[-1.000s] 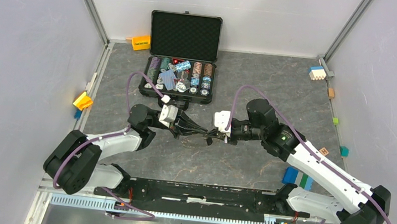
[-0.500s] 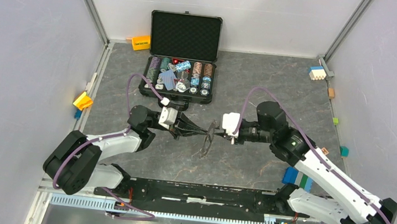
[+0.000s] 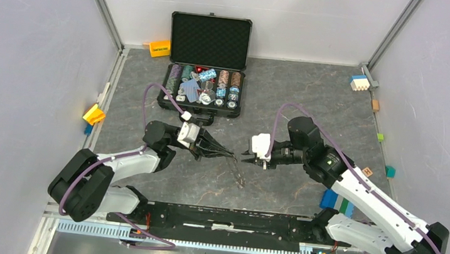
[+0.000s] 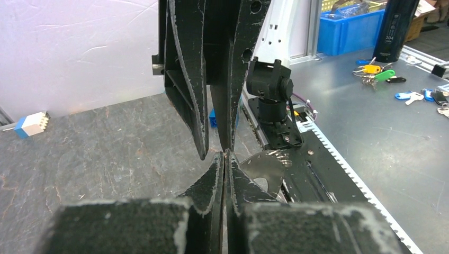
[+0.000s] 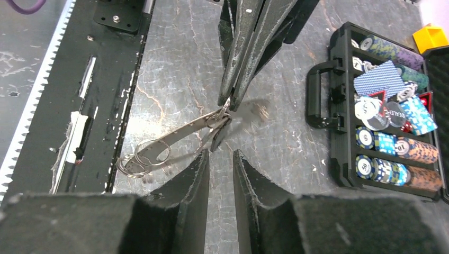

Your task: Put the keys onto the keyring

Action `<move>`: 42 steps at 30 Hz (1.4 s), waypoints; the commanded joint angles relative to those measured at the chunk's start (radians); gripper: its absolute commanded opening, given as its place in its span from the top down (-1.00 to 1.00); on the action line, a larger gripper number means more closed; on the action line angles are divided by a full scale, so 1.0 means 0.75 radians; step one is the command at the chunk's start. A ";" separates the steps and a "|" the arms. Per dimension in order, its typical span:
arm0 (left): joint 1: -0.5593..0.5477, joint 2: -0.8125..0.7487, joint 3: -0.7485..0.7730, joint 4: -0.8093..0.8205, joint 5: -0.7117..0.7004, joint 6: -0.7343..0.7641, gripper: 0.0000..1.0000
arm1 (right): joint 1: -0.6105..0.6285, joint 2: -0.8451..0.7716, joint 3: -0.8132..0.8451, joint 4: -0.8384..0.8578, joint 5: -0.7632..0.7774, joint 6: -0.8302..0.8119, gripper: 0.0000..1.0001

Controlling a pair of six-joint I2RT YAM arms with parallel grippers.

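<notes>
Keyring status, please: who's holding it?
Left gripper shut on keyring, dangling from its tips. Right gripper open, empty, facing it. Nothing in the way.

3 cams: 1 fixed overhead, 2 wrist-mounted, facing each other.
Top ext cam: high, behind arm bases, looks down on the whole grey stone-look table (image 3: 314, 98). L wrist cam looks close along its own fingers at the right gripper (image 4: 216, 152). R wrist cam faces opposite, at the left gripper (image 5: 229, 100). Both wrist views share the flat grey toothed metal keyring (image 5: 182, 134); top & R wrist share the open black chip case (image 3: 209, 40).
</notes>
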 commanded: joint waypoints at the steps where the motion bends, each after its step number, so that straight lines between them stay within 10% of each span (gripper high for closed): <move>1: -0.013 -0.029 0.040 0.111 0.033 -0.045 0.96 | -0.006 0.027 0.018 0.048 -0.102 0.037 0.41; 24: -0.024 0.005 0.045 0.041 0.015 0.030 0.96 | -0.006 0.127 0.075 0.134 -0.229 0.160 0.47; 42: -0.025 0.010 0.044 -0.038 -0.033 0.103 0.96 | -0.006 0.148 0.071 0.177 -0.182 0.219 1.00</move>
